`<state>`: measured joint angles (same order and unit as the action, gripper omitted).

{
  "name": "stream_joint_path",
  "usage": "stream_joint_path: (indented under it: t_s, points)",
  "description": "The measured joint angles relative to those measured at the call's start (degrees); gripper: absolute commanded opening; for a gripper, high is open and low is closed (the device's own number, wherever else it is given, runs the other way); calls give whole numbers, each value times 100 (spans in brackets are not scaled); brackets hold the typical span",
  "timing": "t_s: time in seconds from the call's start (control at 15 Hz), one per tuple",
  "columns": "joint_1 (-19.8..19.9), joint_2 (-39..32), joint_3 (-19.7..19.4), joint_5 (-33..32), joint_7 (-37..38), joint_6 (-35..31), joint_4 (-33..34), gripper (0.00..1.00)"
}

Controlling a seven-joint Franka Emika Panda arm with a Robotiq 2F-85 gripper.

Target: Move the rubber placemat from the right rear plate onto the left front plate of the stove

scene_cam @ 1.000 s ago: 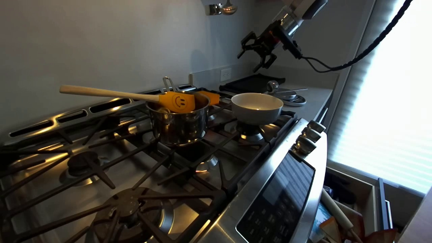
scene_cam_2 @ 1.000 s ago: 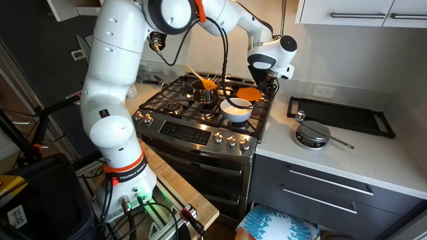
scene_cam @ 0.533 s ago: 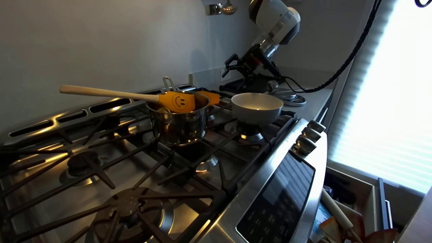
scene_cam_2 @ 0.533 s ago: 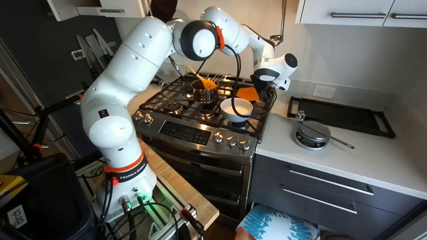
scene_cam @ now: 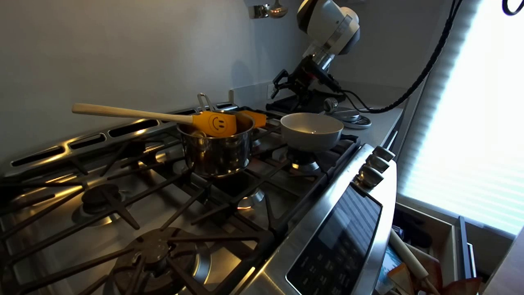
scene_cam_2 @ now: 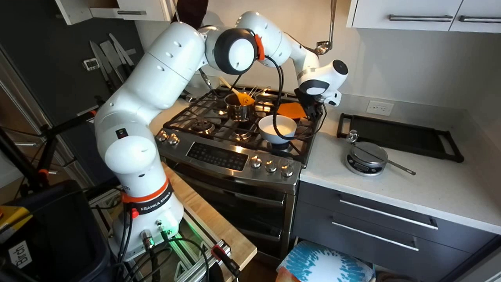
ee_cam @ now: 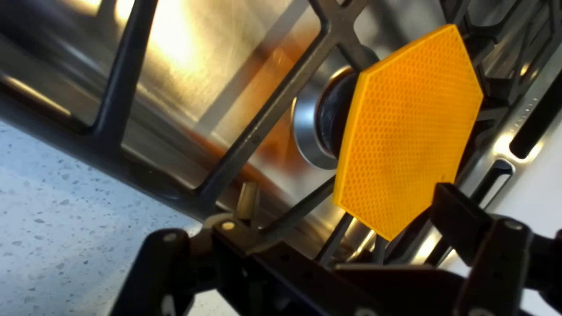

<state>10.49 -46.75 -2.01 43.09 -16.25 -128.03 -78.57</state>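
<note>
The orange placemat [ee_cam: 408, 136], which has six sides, lies on the black grate [ee_cam: 257, 139] at the far right of the stove [scene_cam_2: 256, 175], and it covers a part of the burner [ee_cam: 314, 127] under it. The near left burner [scene_cam_2: 202, 125] is well apart from it. The end effector [ee_cam: 346, 196] is at the right edge of the stove, near the placemat, and its two fingers [ee_cam: 459, 215] stand wide apart. In the wrist view, the tip of one finger overlaps the edge of the placemat, but I cannot tell whether they touch. A white bowl [scene_cam_2: 274, 132] stands upright at the near right of the stove, and in an exterior view a black cable [scene_cam_2: 280, 84] hangs in front of it. Left of the placemat is a steel pot [scene_cam_2: 238, 112]; an orange spatula [scene_cam: 215, 124] with a wooden handle and a smiling face lies across its rim. On the tabletop [scene_cam_2: 438, 192], to the right of the stove, a black tray [scene_cam_2: 395, 133] lies at the far side. Nearer to us there is a kitchen scale [scene_cam_2: 362, 169], and a metal ladle [scene_cam_2: 400, 167] lies across it.
</note>
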Motion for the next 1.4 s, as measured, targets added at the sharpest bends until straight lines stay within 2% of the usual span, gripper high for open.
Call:
stream_joint_path:
  t_s: [0.2,0.33,0.47,0.67,0.87,0.93,1.13,1.4]
  points:
    - [-84,-287,49,-692,258,8,420,100]
    - [-75,-537,185,-967,275,8,813,93]
    - [-33,-824,383,-1111,276,14,1228,93]
    - [39,-1221,670,-1151,289,228,1738,98]
    - [74,-1506,832,-1170,444,544,2102,91]
    - [76,-1565,851,-1171,516,609,2181,74]
    - [82,-1692,883,-1177,667,661,2375,47]
    - [149,-1872,913,-1241,725,804,2616,19]
